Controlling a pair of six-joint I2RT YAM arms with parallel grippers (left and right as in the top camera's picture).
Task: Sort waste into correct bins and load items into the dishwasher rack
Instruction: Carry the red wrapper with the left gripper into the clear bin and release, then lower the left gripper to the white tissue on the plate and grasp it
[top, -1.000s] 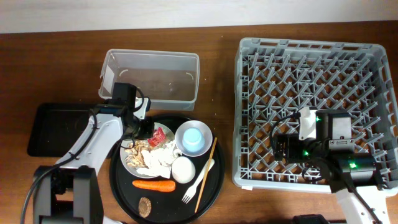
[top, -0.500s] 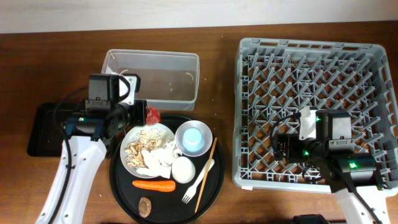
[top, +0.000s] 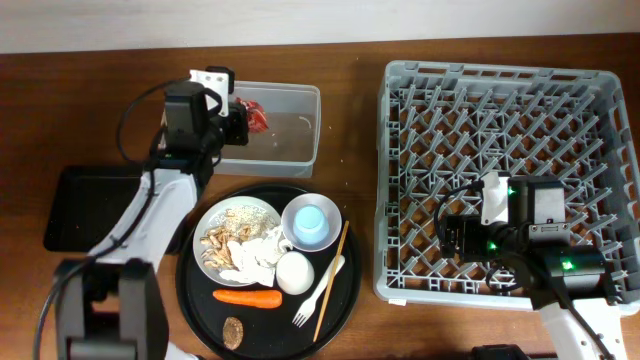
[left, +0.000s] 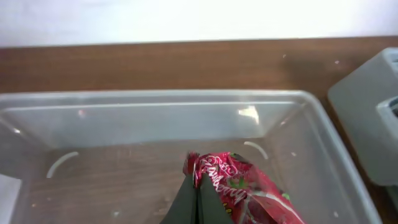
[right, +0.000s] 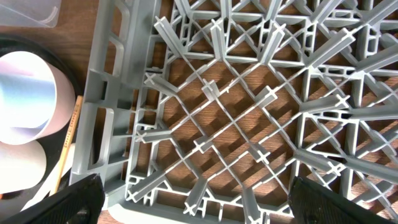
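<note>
My left gripper (top: 240, 118) is shut on the small red wrapper (top: 257, 115) and holds it over the clear tub (top: 295, 135). In the left wrist view the wrapper (left: 245, 186) hangs from the closed jaws (left: 198, 198) above the tub's floor (left: 112, 174). My right gripper (top: 455, 238) is open and empty above the front left part of the grey dishwasher rack (top: 505, 90), whose pegs fill the right wrist view (right: 236, 112). The shallow black tray (top: 75, 205) lies at the left.
A round black tray (top: 190, 290) holds a white plate (top: 215, 225) with rice scraps (top: 237, 222) and tissue (top: 255, 255), a pale bowl with light blue inside (top: 312, 222), a white egg (top: 293, 272), carrot (top: 247, 297), brown lump (top: 234, 331), fork (top: 318, 292) and stick (top: 333, 280).
My left gripper has lifted the red wrapper off the plate and carried it back, over the clear tub. The right arm has not moved.
</note>
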